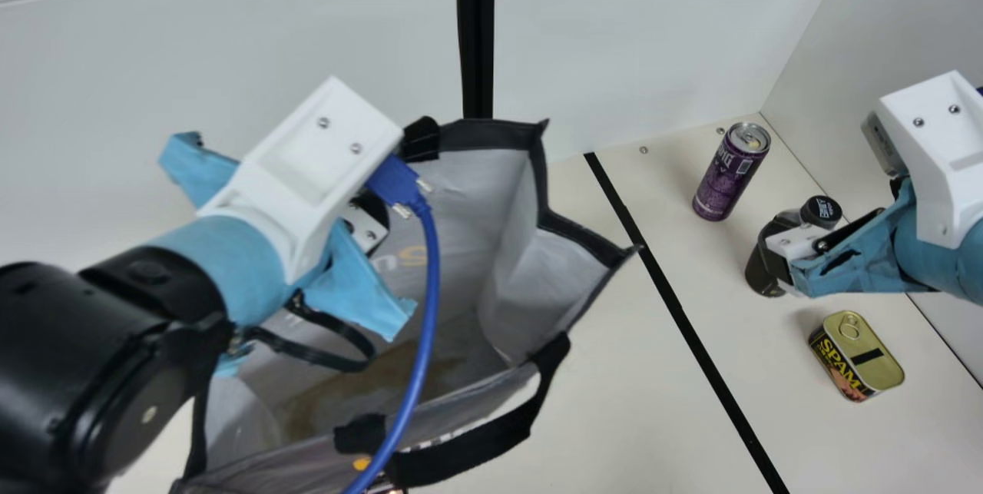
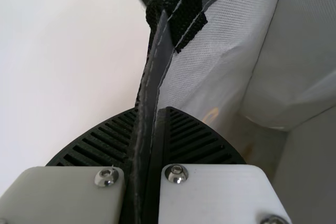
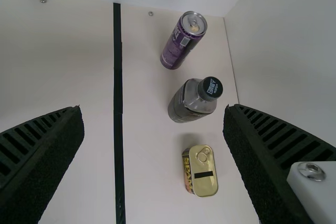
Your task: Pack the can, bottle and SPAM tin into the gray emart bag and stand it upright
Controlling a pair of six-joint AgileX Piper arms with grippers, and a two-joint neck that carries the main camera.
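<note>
In the main view my left gripper [image 1: 372,221] is at the back left rim of the gray bag [image 1: 537,275], which stands with its mouth wide open. The left wrist view has the left gripper [image 2: 148,114] shut on the rim of the bag [image 2: 226,45]. My right gripper [image 1: 776,248] is above the table's right part, overlapping the bottle [image 1: 821,212]. Seen from its wrist, the right gripper [image 3: 153,109] is open and empty, with the upright bottle [image 3: 191,100], purple can [image 3: 182,41] and SPAM tin [image 3: 201,171] standing apart on the table below.
A white back wall [image 1: 614,33] and a right side wall [image 1: 875,41] bound the cream table [image 1: 614,402]. A black strip [image 1: 683,317] runs across it between the bag and the three items. The bag's black handle [image 1: 476,448] hangs at its near side.
</note>
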